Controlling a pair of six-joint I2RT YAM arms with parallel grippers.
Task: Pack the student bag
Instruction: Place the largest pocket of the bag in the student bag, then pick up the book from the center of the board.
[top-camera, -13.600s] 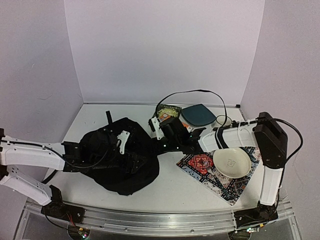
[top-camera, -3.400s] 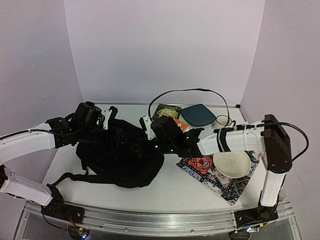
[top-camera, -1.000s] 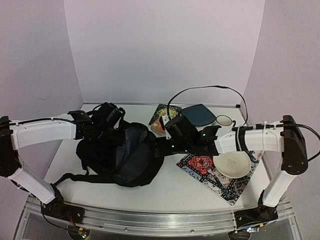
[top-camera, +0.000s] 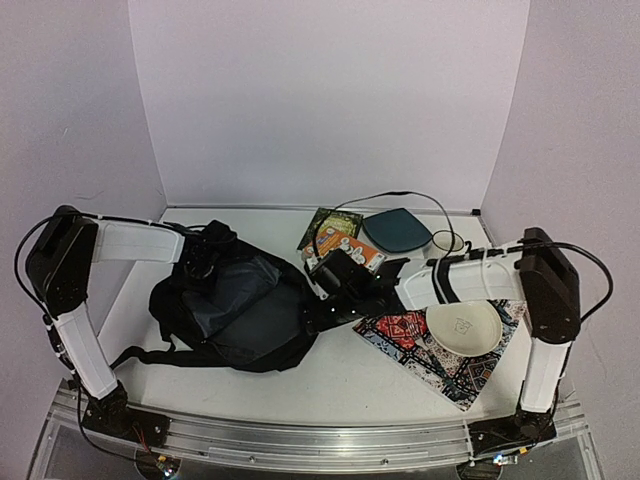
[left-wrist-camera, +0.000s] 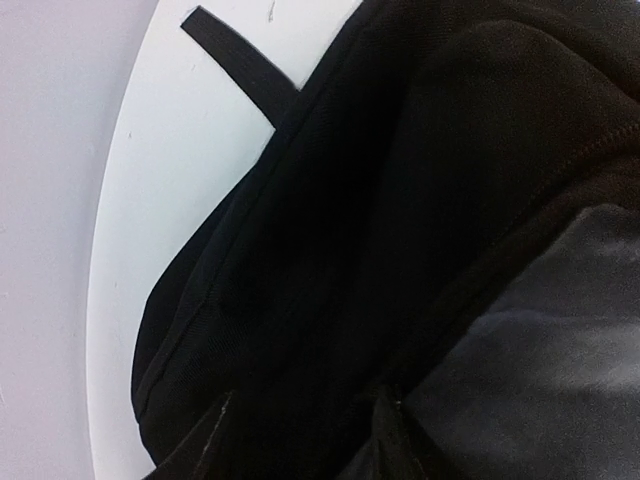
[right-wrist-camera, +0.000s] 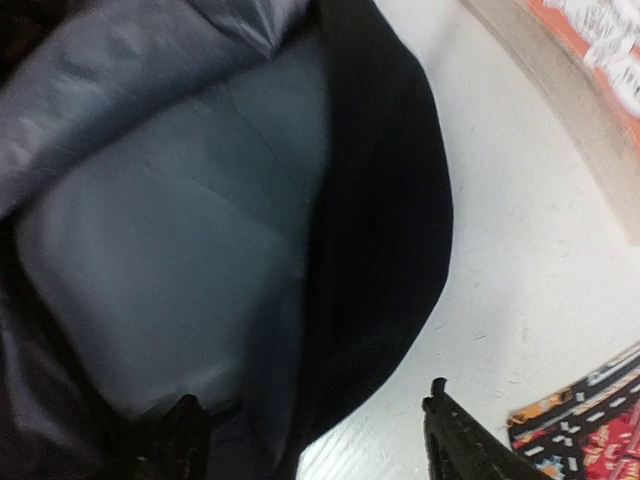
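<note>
The student bag (top-camera: 262, 345), a black backpack, lies left of the table's middle with its mouth spread wide and the grey lining (top-camera: 236, 300) showing. My left gripper (top-camera: 203, 262) hovers at the bag's back left rim. In the left wrist view that gripper (left-wrist-camera: 305, 400) is open, its fingertips apart just above the black fabric (left-wrist-camera: 380, 200), gripping nothing. My right gripper (top-camera: 322, 298) is at the bag's right rim. It (right-wrist-camera: 312, 415) stands open astride the black rim (right-wrist-camera: 385, 250), one finger over the lining (right-wrist-camera: 170, 250), the other over the table.
Behind the right gripper lie an orange booklet (top-camera: 347, 248), a dark green book (top-camera: 334, 221) and a teal pouch (top-camera: 398, 230). A white bowl (top-camera: 463, 328) rests on a patterned cloth (top-camera: 445, 368) at the right. A shoulder strap (top-camera: 150, 352) trails toward the front left.
My left gripper has opened and let go of the bag's rim, the arm's elbow now higher. The bag's mouth lies wider, more lining showing. The right gripper shifted slightly left.
</note>
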